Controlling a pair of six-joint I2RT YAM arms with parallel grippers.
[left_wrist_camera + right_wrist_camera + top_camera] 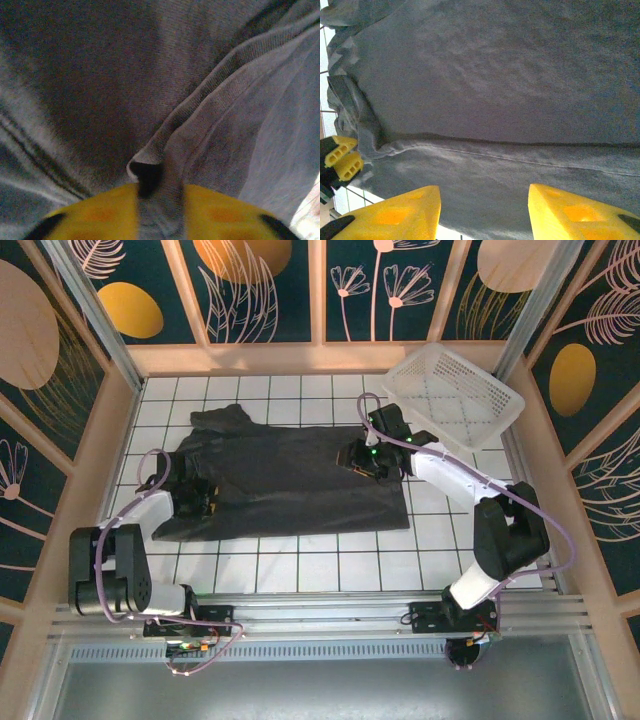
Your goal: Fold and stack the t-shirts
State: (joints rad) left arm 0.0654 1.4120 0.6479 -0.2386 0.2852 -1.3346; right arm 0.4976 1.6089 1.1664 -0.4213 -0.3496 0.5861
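No text, label, brand, number or sign can be read anywhere in the scene. No print is seen on the plain dark t-shirt (290, 485), and no lettering is made out on the white basket (455, 390) or the painted wall panels (250, 285).

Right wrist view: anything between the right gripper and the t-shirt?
Nothing visible. The right gripper hangs open directly over bare t-shirt fabric. The white basket stands at the table's far right, not between them.
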